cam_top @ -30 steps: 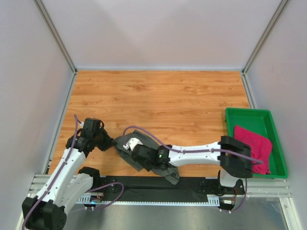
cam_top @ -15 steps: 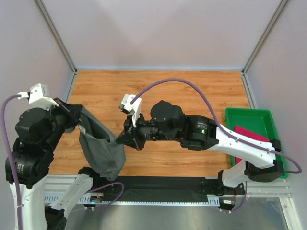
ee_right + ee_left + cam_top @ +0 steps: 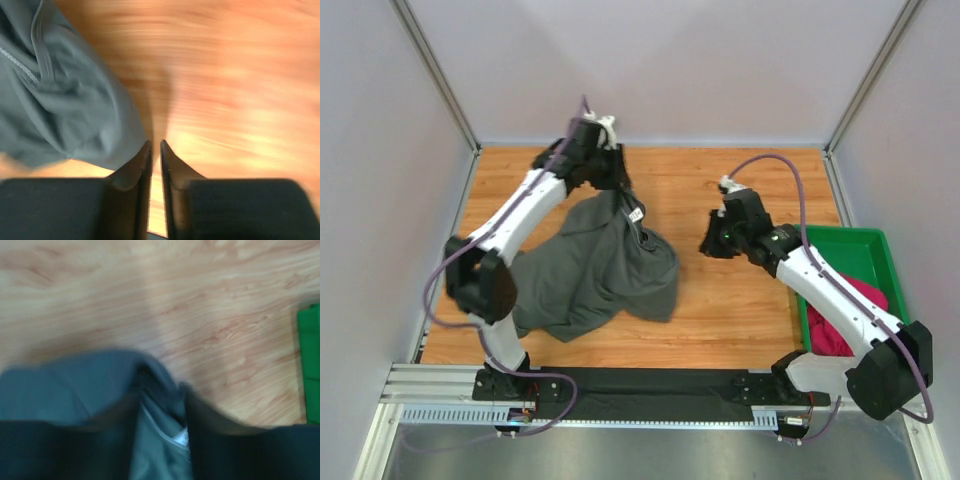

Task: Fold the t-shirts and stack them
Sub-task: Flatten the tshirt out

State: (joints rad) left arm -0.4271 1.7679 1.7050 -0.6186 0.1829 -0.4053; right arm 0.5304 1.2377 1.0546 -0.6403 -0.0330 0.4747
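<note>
The dark grey t-shirt (image 3: 590, 270) lies spread and rumpled on the left half of the wooden table, its collar end drawn up toward the back. My left gripper (image 3: 615, 180) is over that collar near the back wall. In the blurred left wrist view its jaws (image 3: 160, 390) stand apart with the collar and label loose between them. My right gripper (image 3: 708, 243) hovers over bare wood to the right of the shirt. Its fingers (image 3: 155, 142) are a narrow slit apart and hold nothing, with the grey t-shirt (image 3: 65, 100) off to their left. The magenta-pink t-shirt (image 3: 830, 335) lies bunched in the tray.
A green plastic tray (image 3: 830, 238) stands at the table's right edge, partly crossed by my right arm; its corner (image 3: 312, 365) shows in the left wrist view. White walls and metal posts close in the back and both sides. Bare wood lies between the shirt and the tray.
Both arms swung from the near edge toward the back, carrying the grey t-shirt up and laying it out. The right gripper let go and moved right; the left jaws have parted.
</note>
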